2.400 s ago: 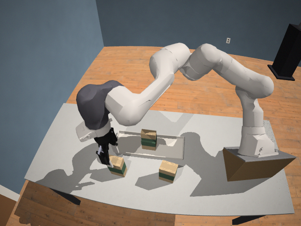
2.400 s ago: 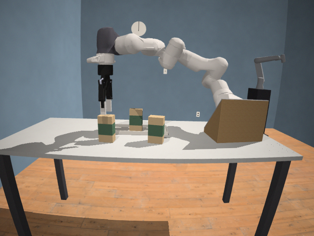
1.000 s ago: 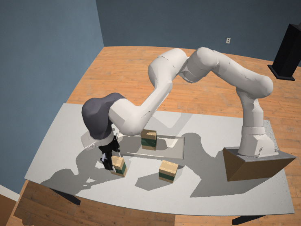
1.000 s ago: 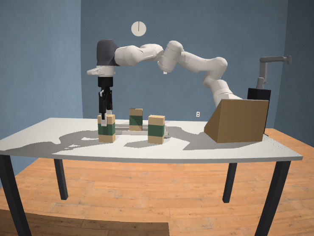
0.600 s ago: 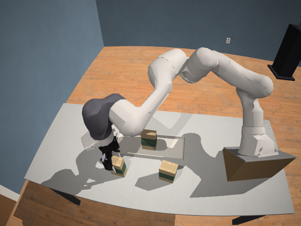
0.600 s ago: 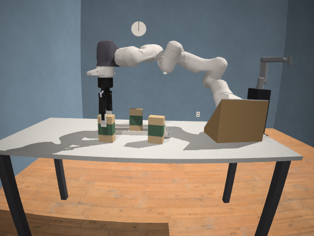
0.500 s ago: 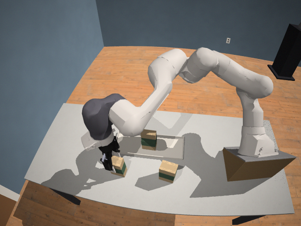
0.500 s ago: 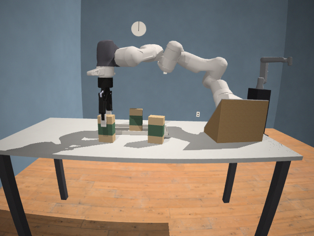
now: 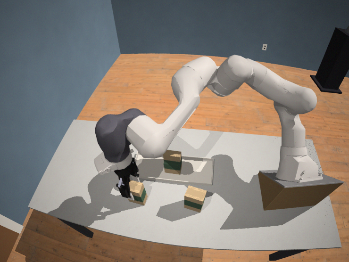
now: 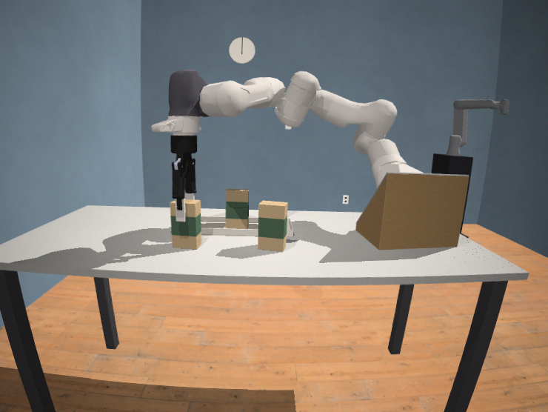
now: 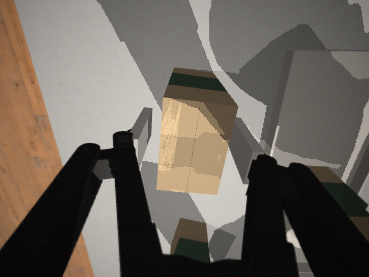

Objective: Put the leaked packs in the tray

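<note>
Three tan coffee packs with green bands stand upright. The left pack (image 9: 138, 192) (image 10: 186, 223) (image 11: 189, 169) stands on the table in front of the tray's left end. The middle pack (image 9: 172, 161) (image 10: 237, 207) stands inside the shallow grey tray (image 9: 208, 171) (image 10: 212, 230) (image 11: 319, 110). The right pack (image 9: 194, 198) (image 10: 272, 225) stands in front of the tray. My gripper (image 9: 128, 194) (image 10: 185, 206) (image 11: 190, 125) points straight down and is half open. Its fingers straddle the top of the left pack, with a gap showing on each side in the wrist view.
The arm's brown wedge base (image 9: 287, 194) (image 10: 416, 210) sits at the table's right end. The table's front edge and the wooden floor (image 11: 20, 125) lie close to the gripper. Parts of two other packs show at the wrist view's bottom (image 11: 188, 241) and right (image 11: 344, 199).
</note>
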Tool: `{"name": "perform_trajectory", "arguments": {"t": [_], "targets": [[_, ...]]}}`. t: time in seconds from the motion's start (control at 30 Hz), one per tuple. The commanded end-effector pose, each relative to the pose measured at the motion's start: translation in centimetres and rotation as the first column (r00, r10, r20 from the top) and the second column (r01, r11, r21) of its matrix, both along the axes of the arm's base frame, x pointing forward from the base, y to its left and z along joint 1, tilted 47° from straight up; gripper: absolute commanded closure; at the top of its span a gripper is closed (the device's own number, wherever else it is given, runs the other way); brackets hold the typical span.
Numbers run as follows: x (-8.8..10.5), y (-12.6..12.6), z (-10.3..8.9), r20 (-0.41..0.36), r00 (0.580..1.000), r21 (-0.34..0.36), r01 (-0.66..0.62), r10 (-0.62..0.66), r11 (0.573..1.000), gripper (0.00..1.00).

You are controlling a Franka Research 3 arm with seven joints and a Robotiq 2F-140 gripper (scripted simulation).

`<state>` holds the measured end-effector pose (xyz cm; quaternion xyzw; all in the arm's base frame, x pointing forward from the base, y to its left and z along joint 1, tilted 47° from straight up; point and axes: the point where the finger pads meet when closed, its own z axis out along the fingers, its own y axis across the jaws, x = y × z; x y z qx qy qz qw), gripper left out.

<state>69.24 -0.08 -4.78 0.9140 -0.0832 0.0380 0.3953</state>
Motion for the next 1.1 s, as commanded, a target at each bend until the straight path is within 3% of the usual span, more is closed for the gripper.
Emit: {"name": "perform_trajectory", "arguments": {"t": [0.0,0.33,0.37,1.07], "targets": [[-0.05,-0.16,-0.16,0.003,1.0,-0.002,0.003,-0.003,1.0,0.45],[-0.05,-0.16,-0.16,0.003,1.0,-0.002,0.003,-0.003,1.0,0.45],[-0.05,-0.16,-0.16,0.003,1.0,-0.002,0.003,-0.003,1.0,0.75],[-0.05,-0.16,-0.16,0.003,1.0,-0.002,0.003,-0.003,1.0,0.75]]}}
